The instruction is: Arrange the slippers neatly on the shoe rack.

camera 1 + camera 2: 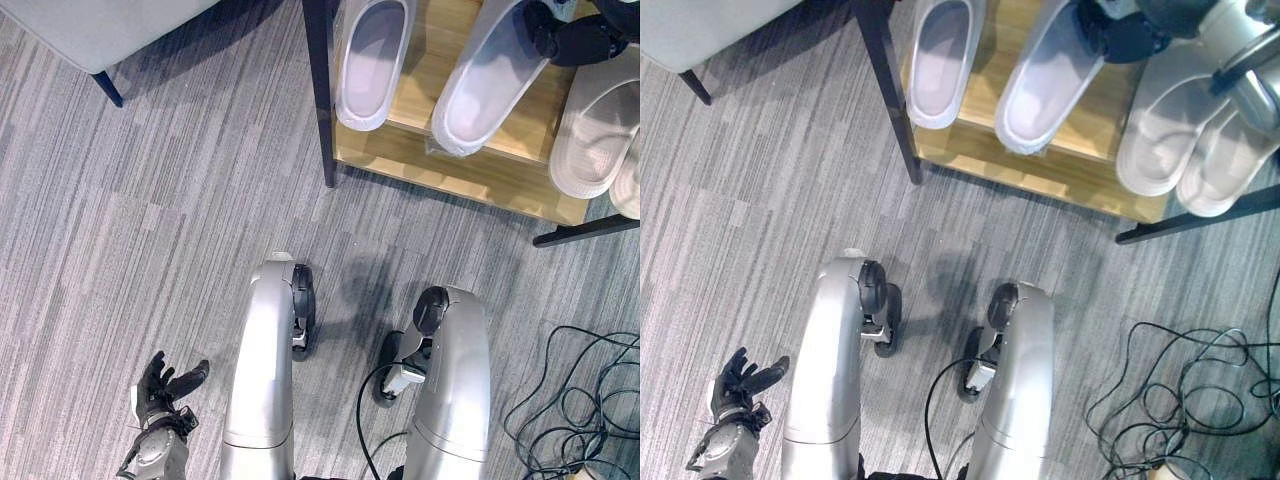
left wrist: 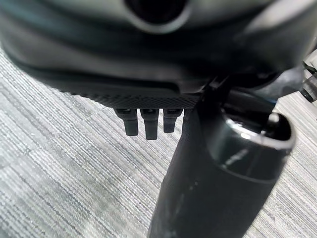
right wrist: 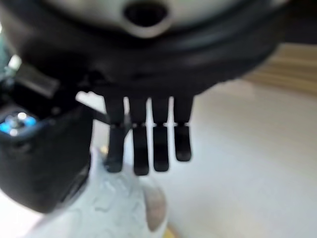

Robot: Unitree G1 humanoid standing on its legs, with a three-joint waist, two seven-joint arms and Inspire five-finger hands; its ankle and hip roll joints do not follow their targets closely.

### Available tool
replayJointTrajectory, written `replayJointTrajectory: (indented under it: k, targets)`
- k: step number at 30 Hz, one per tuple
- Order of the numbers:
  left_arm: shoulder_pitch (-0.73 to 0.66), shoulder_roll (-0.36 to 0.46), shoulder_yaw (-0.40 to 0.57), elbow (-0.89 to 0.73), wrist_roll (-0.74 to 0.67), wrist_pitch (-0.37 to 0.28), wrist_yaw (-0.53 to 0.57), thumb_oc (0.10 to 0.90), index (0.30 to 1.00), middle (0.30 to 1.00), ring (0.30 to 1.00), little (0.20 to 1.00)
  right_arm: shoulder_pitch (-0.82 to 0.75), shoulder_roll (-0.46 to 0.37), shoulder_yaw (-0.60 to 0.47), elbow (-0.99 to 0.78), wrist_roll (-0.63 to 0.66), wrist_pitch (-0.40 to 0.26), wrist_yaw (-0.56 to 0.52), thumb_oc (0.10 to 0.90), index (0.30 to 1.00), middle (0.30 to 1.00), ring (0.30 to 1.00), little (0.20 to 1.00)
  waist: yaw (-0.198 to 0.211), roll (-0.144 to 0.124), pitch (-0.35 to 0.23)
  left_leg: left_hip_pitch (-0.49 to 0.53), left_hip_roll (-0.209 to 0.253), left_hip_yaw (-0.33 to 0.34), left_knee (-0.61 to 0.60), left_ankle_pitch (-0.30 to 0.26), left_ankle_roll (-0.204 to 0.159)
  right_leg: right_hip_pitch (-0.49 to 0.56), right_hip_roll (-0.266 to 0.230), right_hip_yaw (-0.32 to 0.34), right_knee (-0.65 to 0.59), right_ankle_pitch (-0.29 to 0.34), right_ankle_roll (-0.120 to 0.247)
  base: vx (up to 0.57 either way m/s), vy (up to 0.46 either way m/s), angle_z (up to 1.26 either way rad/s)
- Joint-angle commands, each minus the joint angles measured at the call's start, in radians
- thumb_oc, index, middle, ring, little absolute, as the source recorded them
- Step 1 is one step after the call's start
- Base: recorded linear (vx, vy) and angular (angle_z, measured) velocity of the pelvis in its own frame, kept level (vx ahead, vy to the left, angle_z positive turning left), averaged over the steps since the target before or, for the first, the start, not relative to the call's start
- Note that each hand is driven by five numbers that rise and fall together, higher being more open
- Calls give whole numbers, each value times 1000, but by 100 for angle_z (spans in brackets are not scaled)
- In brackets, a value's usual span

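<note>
A wooden shoe rack (image 1: 470, 172) with a dark frame stands ahead of me. Two pale lilac slippers lie on its shelf, one at the left end (image 1: 372, 60) and one beside it, lying at a slant (image 1: 490, 85). Two beige slippers (image 1: 598, 125) (image 1: 630, 180) lie at the right end. My right hand (image 1: 580, 40) is at the far end of the slanted slipper, its fingers (image 3: 148, 139) straight over the slipper's pale surface (image 3: 247, 163). My left hand (image 1: 165, 385) hangs low at the left over the carpet, open and holding nothing.
A grey upholstered seat (image 1: 100, 30) with a dark leg (image 1: 108, 88) stands at the far left. Striped grey carpet (image 1: 150, 220) covers the floor between it and the rack.
</note>
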Motion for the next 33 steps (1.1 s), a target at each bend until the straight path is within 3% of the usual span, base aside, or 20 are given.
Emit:
replayJointTrajectory:
  k: [1,2,7,12,20,21,25,29,33]
  targets:
    - [81,90,17,-84,24,-74,7,800,900,900,900,900,-185,-14,-67,-12,33,81,-59,400,300,300,300,300,20,14,0,132,-5,-196,80,-278,-30,-5,14,88,-71,44,-71,0,0,0]
    - [91,94,16,-92,26,-73,6,800,900,900,900,900,-180,-15,-67,-10,30,82,-60,800,900,900,900,900,20,12,0,132,-4,-197,81,-279,-29,-5,15,89,-70,43,-72,0,0,0]
    - [144,97,16,-153,-20,-66,-35,800,900,900,900,900,-168,-28,-67,-50,57,59,-27,800,900,900,900,900,22,18,0,132,-7,-201,90,-284,-31,-5,18,91,-66,39,-73,0,0,0]
    - [163,104,14,-170,-46,-53,-58,800,900,900,900,900,-137,-45,-67,-59,52,51,14,800,900,900,900,900,22,5,0,132,-9,-203,94,-289,-30,-5,18,94,-65,37,-74,0,0,0]
    - [176,114,-47,-217,25,-47,-50,800,900,900,900,900,-108,-46,-67,-9,87,42,41,800,900,900,900,900,14,28,0,132,-8,-193,98,-292,-24,-5,18,99,-66,42,-69,-1,8,0]
    - [176,105,-63,-217,44,-48,-44,800,900,900,900,900,-106,-41,-67,7,109,40,34,800,900,900,900,900,10,46,0,132,-8,-190,99,-293,-23,-5,18,101,-63,43,-68,0,0,0]
    - [171,98,-78,-215,67,-48,-33,800,900,900,900,900,-89,-48,-92,0,143,31,15,800,900,900,900,900,6,59,0,132,-6,-188,98,-293,-22,-5,18,101,-62,40,-69,0,0,0]
    - [173,99,-88,-219,125,-62,-8,800,900,900,900,900,117,-72,-360,-69,265,-21,-56,800,900,900,900,900,-6,69,0,132,-7,-177,108,-299,-22,-5,21,104,-47,38,-66,0,0,0]
    - [171,98,-93,-230,176,-69,29,800,900,900,900,900,460,-26,-767,-171,391,-95,-145,800,900,900,900,900,-19,64,0,132,-5,-168,116,-301,-21,-5,25,105,-37,36,-69,0,0,0]
